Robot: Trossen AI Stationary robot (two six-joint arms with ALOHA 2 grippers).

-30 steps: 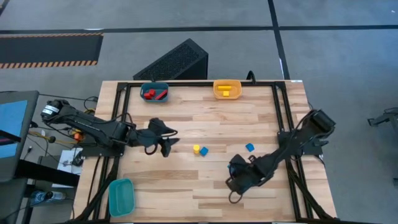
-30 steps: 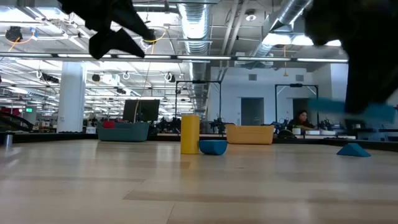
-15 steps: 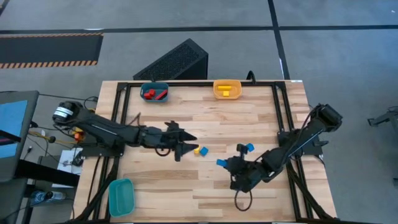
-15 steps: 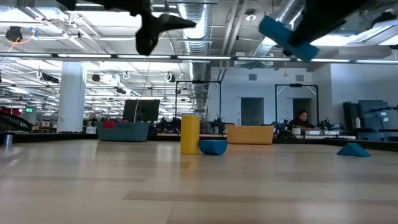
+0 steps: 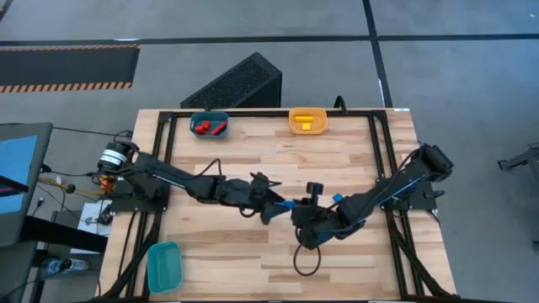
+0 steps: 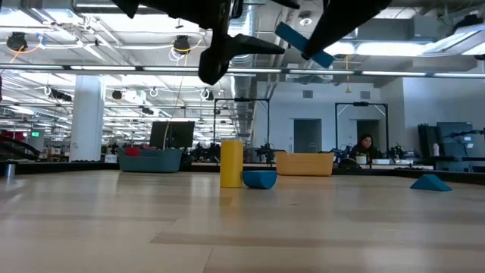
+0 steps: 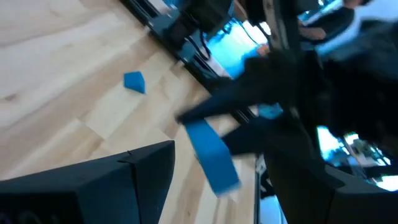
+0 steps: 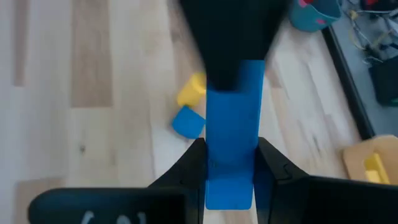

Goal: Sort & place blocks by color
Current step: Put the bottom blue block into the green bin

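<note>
My right gripper [image 5: 297, 212] is shut on a blue bar [image 8: 231, 149] above the table's middle. My left gripper [image 5: 273, 205] is open and hangs right by the bar's free end [image 6: 289, 33], its fingers level. Below them, a yellow block [image 8: 191, 90] and a blue block [image 8: 188, 121] rest on the wood; in the low view the yellow block [image 6: 231, 163] stands upright beside the blue one [image 6: 260, 180]. Another blue block [image 5: 337, 199] lies toward the table's right. My right gripper pinches the blue bar's two long sides [image 8: 214, 171] between its two fingers, near one end. The bar runs on forward past the fingertips, in line with them. It is lifted clear of the table and sticks out tilted toward my left gripper. My left gripper has one finger [image 8: 233, 43] in front of the bar's free end; whether it touches the bar, I cannot tell.
At the far edge stand a teal bin [image 5: 210, 125] holding red blocks and an orange-yellow bin [image 5: 307, 121] holding two yellow blocks. A lighter teal bin [image 5: 164, 266] sits at the near left corner. Black frame rails run along the table's left, far and right sides.
My left gripper has travelled toward the table's right edge, over the yellow and blue blocks, up to the bar. My right gripper has risen with the blue bar, rolled, and carried it toward the table's left and far side, clear of the wood.
</note>
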